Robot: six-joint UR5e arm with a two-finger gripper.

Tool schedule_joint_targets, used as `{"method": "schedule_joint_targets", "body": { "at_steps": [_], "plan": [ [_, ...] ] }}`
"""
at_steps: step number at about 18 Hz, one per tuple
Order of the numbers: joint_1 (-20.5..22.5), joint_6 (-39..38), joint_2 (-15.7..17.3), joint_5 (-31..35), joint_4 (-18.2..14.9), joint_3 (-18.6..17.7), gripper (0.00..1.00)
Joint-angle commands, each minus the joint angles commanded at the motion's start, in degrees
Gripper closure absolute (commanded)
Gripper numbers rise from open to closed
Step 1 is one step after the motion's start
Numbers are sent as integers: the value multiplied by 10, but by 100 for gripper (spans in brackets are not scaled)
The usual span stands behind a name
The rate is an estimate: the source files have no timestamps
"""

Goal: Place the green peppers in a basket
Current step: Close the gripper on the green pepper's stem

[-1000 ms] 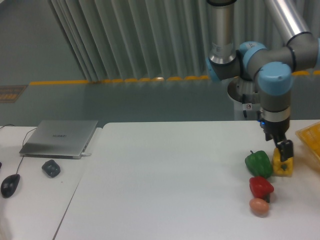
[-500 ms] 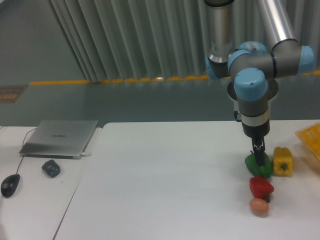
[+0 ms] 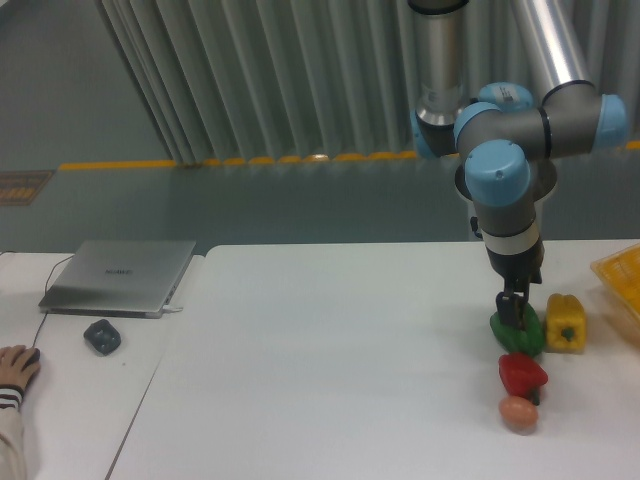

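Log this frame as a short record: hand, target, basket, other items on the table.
hand: open above the green pepper, fingers not yet around it
green pepper: on the table, not lifted
basket: yellow-orange, cut off by the right edge, no pepper seen in it
yellow pepper: right of the green one
red pepper: in front of it
egg: nearest the camera

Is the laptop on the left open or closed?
Closed. The silver laptop lies flat on the side table with its lid down, and neither screen nor keyboard shows.
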Motion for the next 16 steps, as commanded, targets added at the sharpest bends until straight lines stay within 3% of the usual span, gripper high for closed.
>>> {"method": "schedule_joint_targets", "body": {
  "at_steps": [3, 16],
  "plan": [
    [-1, 29, -6, -1, 1, -4, 0],
    [-17, 31, -18, 0, 3, -14, 0]
  ]
}}
